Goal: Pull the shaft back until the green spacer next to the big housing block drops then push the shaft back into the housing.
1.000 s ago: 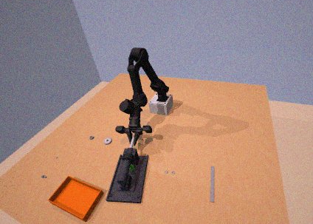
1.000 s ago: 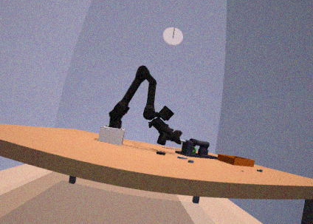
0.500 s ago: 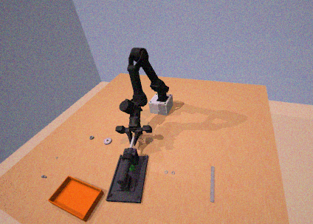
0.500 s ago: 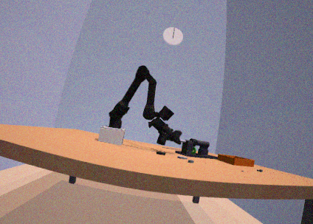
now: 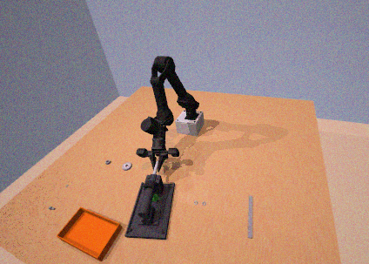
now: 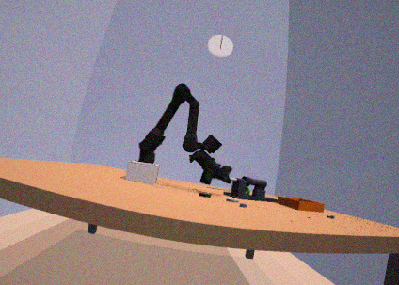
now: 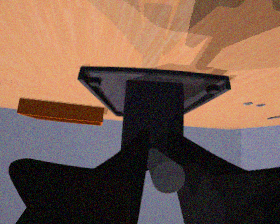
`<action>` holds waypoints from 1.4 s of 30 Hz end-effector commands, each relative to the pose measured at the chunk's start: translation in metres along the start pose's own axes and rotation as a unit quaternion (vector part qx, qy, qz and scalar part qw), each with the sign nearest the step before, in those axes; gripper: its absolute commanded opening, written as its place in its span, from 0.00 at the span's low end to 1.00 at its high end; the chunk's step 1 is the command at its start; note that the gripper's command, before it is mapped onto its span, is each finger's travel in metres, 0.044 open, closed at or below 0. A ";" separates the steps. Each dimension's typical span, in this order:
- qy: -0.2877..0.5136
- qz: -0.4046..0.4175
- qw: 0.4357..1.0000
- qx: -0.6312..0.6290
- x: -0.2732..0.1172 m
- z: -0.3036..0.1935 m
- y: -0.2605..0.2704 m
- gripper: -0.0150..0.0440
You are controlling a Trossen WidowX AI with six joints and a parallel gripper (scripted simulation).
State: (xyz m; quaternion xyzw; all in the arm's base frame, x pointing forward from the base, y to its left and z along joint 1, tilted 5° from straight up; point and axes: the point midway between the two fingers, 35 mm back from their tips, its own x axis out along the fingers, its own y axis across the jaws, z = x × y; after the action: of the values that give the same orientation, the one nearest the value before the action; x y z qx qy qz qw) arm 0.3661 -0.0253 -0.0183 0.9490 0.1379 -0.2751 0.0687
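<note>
The big dark housing block stands at the arm's end of the dark base plate. The green spacer is off the shaft line, low beside the block; whether it touches the plate is unclear. A thick dark cylinder extends beyond the block; separate spacers cannot be made out. My gripper is shut on the pale shaft, just outside the block on the arm's side. The shaft's inner end is hidden.
An orange tray sits beside the plate. A white ring and a small dark part lie on the other side of the shaft line from a grey bar. Two tiny parts lie between plate and bar.
</note>
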 end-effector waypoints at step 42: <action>0.002 0.000 1.000 -0.001 0.016 -0.012 0.001 0.25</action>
State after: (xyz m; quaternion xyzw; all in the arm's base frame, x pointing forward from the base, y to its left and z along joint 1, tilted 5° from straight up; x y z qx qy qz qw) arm 0.3812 -0.0205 -0.0188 0.9488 0.1379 -0.2756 0.0692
